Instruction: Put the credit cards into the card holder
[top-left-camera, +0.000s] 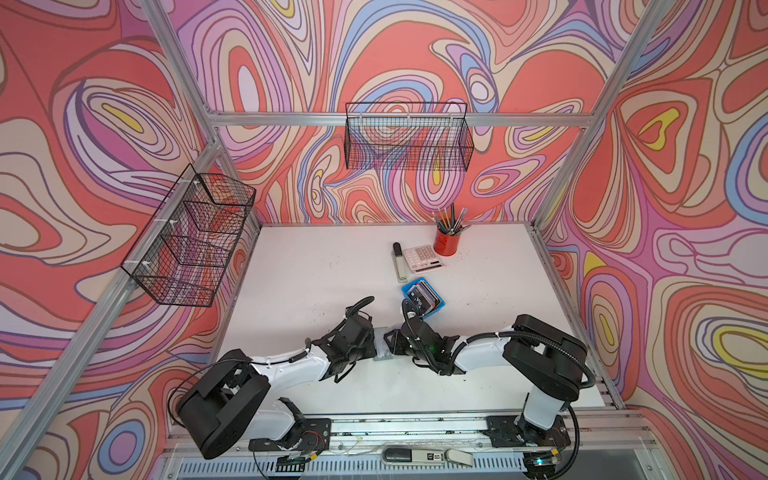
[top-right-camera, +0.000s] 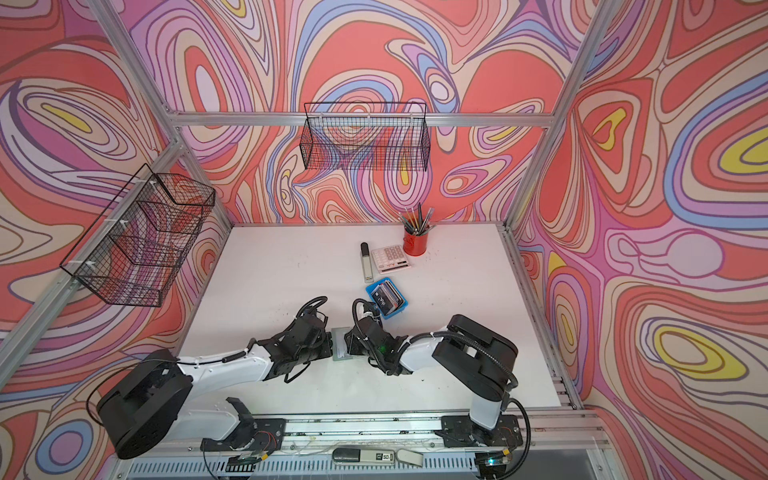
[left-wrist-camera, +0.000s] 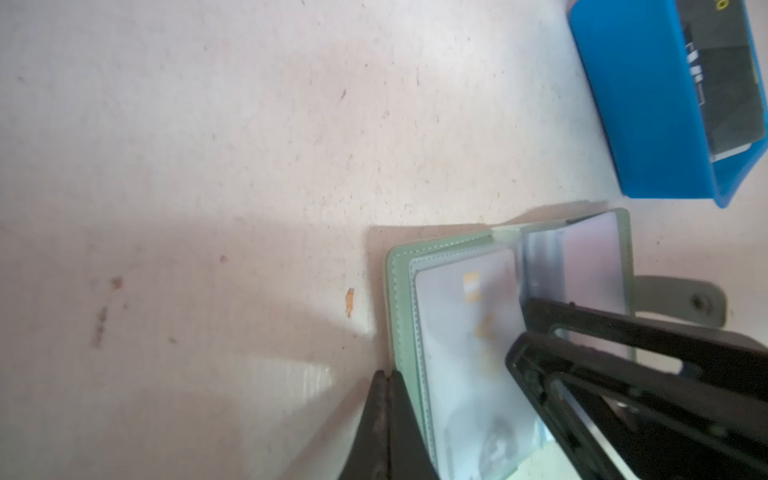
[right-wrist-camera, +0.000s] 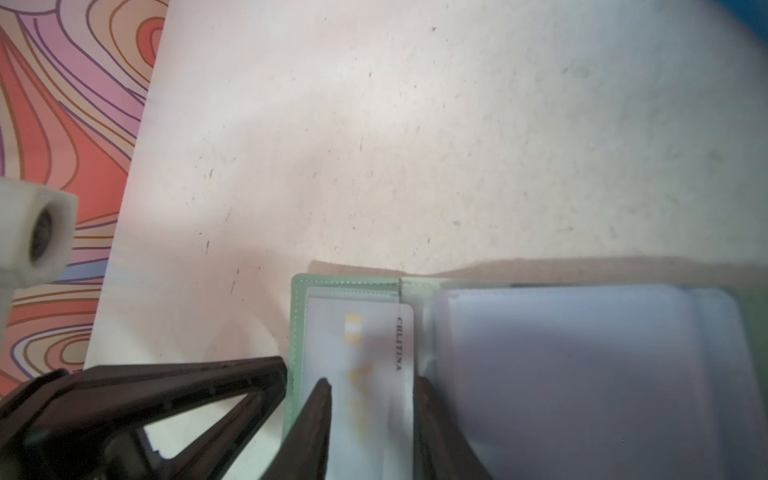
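1. The card holder lies open on the table near the front, between your two grippers. The other credit cards are stacked in the blue tray just behind it
2. Your left gripper has its fingers together, with the tips at the outer edge of the green cover. You cannot tell whether it pinches that edge or only presses it down
3. Your right gripper has its fingers apart over a pale card that sits partly inside a clear sleeve; no firm clamp shows
4. Treat the cards as light, stiff and slick. Take one by its long edges, near the end outside the sleeve, and push it in flat
5. The holder is likely soft and springy and its sleeves limp, so pin the cover or it may fold shut or slide
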